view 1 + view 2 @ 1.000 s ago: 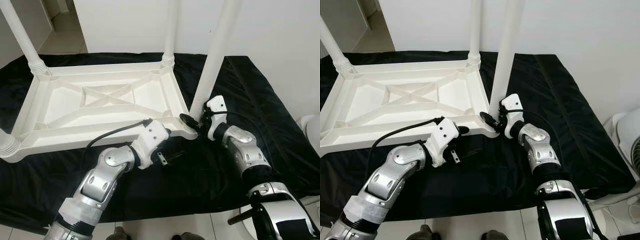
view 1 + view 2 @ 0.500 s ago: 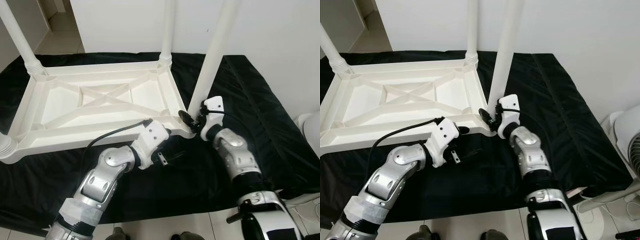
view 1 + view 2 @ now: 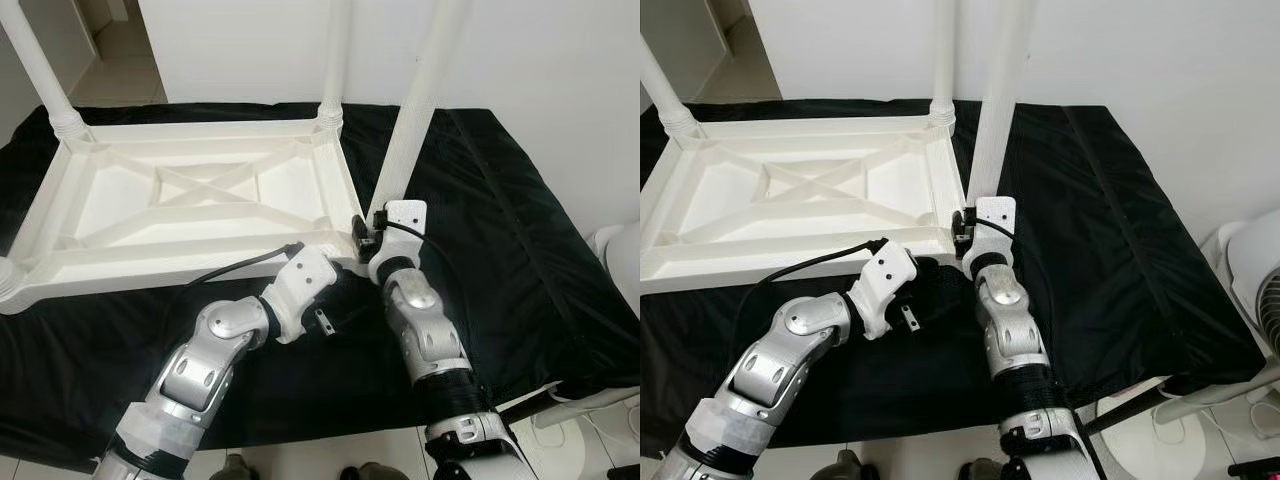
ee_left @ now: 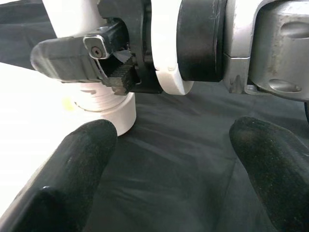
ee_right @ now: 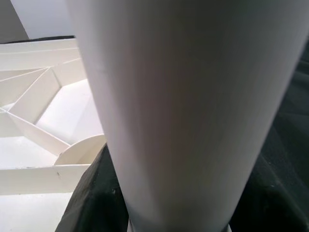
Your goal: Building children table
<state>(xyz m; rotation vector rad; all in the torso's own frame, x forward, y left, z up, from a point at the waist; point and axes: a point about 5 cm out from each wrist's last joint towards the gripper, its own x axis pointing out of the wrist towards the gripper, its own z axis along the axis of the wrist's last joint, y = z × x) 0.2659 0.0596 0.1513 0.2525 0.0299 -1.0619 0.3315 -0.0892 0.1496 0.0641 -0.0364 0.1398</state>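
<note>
The right gripper [image 3: 365, 232] clamps the base of a white table leg [image 3: 411, 110] standing at the near corner of the upturned table [image 3: 190, 205], while the left gripper [image 3: 330, 320], fingers spread, hovers just beside over the black cloth [image 3: 500, 250].

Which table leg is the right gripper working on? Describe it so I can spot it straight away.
The upturned white table top lies on the black cloth, with legs rising from its corners. The leg being worked on stands at the near corner on the robot's right. The right gripper is at its base.
</note>
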